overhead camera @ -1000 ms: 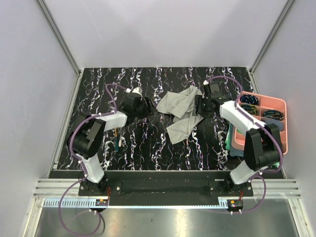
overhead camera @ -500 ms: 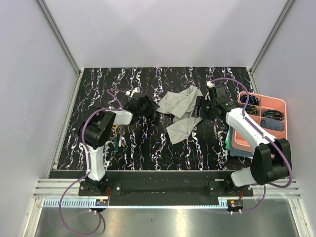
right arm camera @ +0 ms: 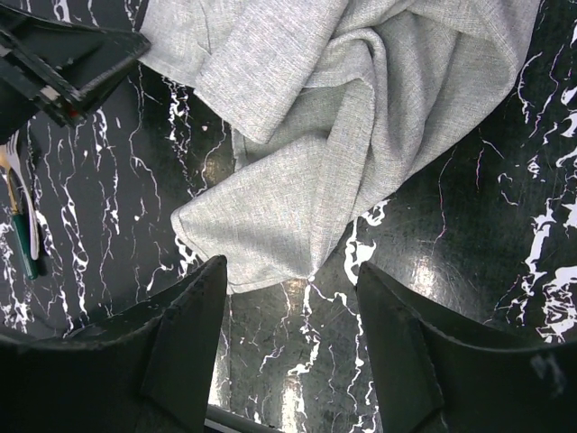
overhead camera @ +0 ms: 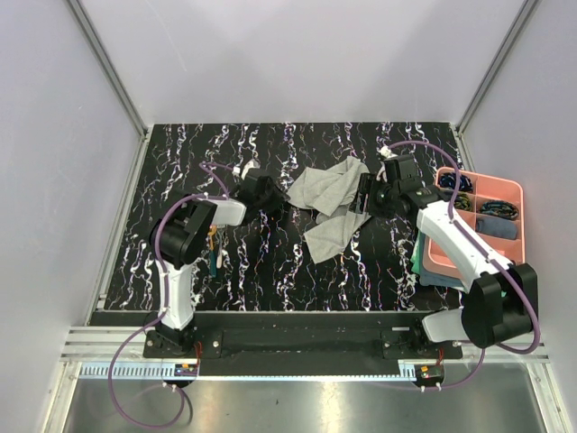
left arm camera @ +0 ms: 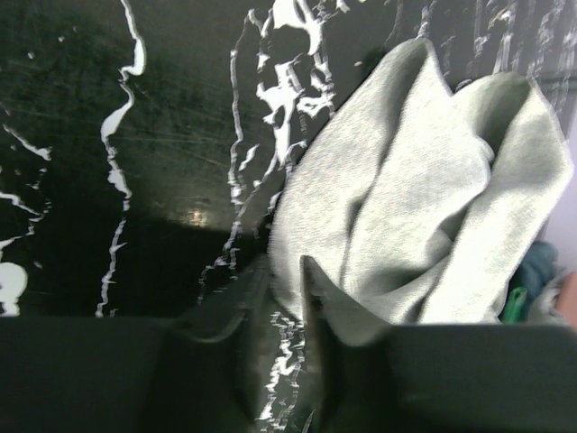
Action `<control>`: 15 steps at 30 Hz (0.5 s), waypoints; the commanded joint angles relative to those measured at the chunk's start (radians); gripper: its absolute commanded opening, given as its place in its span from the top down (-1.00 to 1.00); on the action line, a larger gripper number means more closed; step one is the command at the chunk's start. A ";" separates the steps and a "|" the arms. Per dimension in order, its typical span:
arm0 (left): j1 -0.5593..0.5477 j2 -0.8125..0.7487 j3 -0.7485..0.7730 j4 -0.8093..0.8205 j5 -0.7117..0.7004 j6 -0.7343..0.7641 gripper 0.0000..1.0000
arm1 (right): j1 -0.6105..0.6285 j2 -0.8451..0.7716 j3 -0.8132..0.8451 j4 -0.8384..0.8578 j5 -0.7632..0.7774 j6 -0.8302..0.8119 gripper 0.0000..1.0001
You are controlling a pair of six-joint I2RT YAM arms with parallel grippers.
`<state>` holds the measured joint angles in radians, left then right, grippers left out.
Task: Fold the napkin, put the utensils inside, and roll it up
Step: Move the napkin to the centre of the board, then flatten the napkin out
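Plainly the right claw [right arm camera: 290, 271] hung wide open, empty, over the crumpled napkin [right arm camera: 343, 108] mid-bench, the left claw [left arm camera: 281, 271] barely parted at its edge.

Top view: even, bright, sharp. Left wrist view is dim and smeared, its jaws a blurred dark mass; beyond them the napkin [left arm camera: 424, 207] glares near white. Right wrist view is crisp; the glossy desk [right arm camera: 469, 225] shows glare patches between its shadowed jaws.

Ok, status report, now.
Right claw open above napkin edge. Left claw at its opposite edge, grip unclear. Napkin crumpled, not folded. Utensils lie beside left arm.
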<state>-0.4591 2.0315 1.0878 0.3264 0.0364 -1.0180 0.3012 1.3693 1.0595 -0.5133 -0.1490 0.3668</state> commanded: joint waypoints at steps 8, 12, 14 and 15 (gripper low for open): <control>-0.003 -0.056 0.011 0.051 0.002 0.078 1.00 | 0.006 -0.030 -0.045 0.036 -0.069 0.014 -0.35; 0.008 -0.203 -0.018 0.031 -0.033 0.143 1.00 | 0.027 -0.015 -0.110 0.061 -0.100 0.053 -0.34; 0.026 -0.273 -0.055 0.031 -0.035 0.168 1.00 | 0.042 -0.001 -0.154 0.074 -0.093 0.081 -0.33; 0.034 -0.296 -0.072 0.036 -0.033 0.173 1.00 | 0.044 0.004 -0.170 0.096 -0.104 0.090 -0.32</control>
<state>-0.4541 1.9141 1.0554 0.3050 0.0399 -0.9188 0.3206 1.3506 0.9493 -0.4725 -0.2070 0.4046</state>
